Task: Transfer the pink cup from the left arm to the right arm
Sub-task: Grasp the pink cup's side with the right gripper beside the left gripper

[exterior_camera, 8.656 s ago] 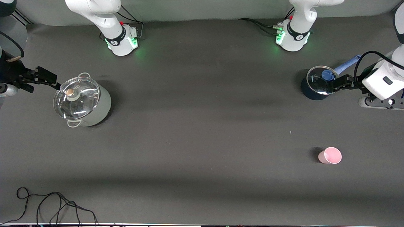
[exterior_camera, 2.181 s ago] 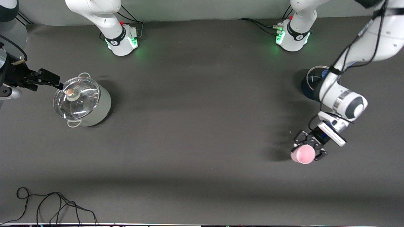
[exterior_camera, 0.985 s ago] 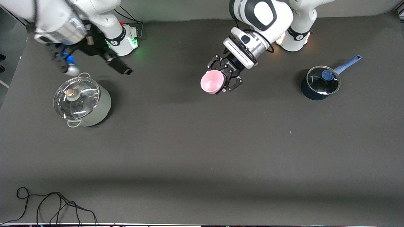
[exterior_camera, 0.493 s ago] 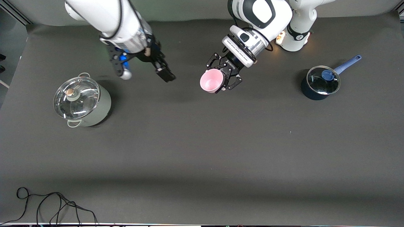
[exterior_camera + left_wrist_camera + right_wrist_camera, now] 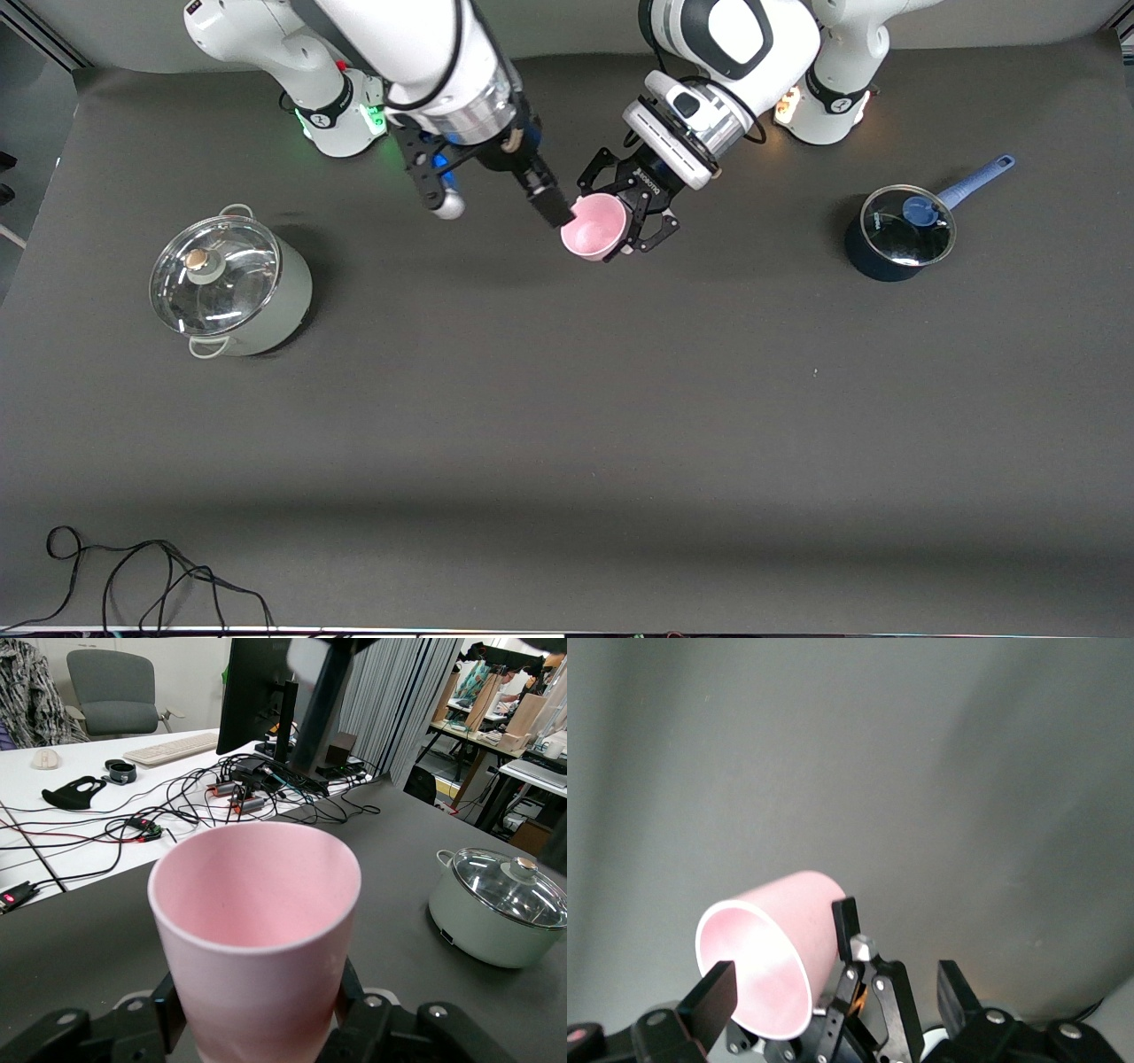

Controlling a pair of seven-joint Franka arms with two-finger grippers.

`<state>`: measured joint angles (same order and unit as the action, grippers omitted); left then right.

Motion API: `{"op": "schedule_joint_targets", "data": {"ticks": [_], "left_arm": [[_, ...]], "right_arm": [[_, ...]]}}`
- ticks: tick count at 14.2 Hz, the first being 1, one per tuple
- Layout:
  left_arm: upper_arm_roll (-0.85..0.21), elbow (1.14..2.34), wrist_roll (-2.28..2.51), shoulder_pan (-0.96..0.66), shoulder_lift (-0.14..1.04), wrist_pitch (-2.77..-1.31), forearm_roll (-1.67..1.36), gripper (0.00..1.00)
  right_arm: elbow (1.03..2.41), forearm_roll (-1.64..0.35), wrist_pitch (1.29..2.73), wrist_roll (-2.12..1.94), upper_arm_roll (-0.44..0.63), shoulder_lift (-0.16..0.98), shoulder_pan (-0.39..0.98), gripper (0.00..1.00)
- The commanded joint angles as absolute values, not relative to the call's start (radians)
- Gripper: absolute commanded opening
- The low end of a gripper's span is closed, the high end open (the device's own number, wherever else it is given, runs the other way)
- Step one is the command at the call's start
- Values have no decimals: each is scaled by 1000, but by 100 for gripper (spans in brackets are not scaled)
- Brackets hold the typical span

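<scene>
1. The left gripper (image 5: 636, 213) is clamped on the pink cup (image 5: 594, 227), held in the air over the table (image 5: 567, 399).
2. The right gripper (image 5: 560, 211), fingers spread, is at the cup's rim, at its 10 o'clock in the front view.
3. The lidded pot (image 5: 229, 283) stands toward 8 o'clock, the blue saucepan (image 5: 897, 232) at 3.

Legible text: "ROBOTIQ" on the gripper holding the cup
</scene>
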<state>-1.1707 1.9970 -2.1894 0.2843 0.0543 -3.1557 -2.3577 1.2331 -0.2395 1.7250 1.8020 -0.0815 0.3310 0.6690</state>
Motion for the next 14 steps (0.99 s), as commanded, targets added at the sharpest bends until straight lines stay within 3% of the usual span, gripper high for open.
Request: {"op": "schedule_joint_targets", "data": {"ticks": [1,3,6,7,9,13,14], "left_arm": [[-1163,1980,-2184,265,54,-3188,-2376,55],[-1163,1974,-2175,265,55,-3198,-2376,55],[-1163,1974,-2175,265,55,-3198,-2375,57],[-1163,1974,-2175,265,55,-3198,-2375,57],[-1163,1974,-2175,265,55,-3198,-2375,57],[-1163,1974,-2175,265,57,-3198,-2375,59],[-1163,1974,-2175,265,57,-3198,-2375,66]], "right_arm": [[1195,-252,1721,1682,-69,371,690,100],[1197,-252,1718,1646,-69,383,692,98],[1195,-253,1718,1638,-71,397,692,61],[1195,-253,1718,1638,-71,400,692,47],[1193,-255,1718,1638,-71,399,692,0],[1190,-256,1717,1637,-69,397,689,0],[1192,-258,1717,1638,-69,397,689,0]]}}
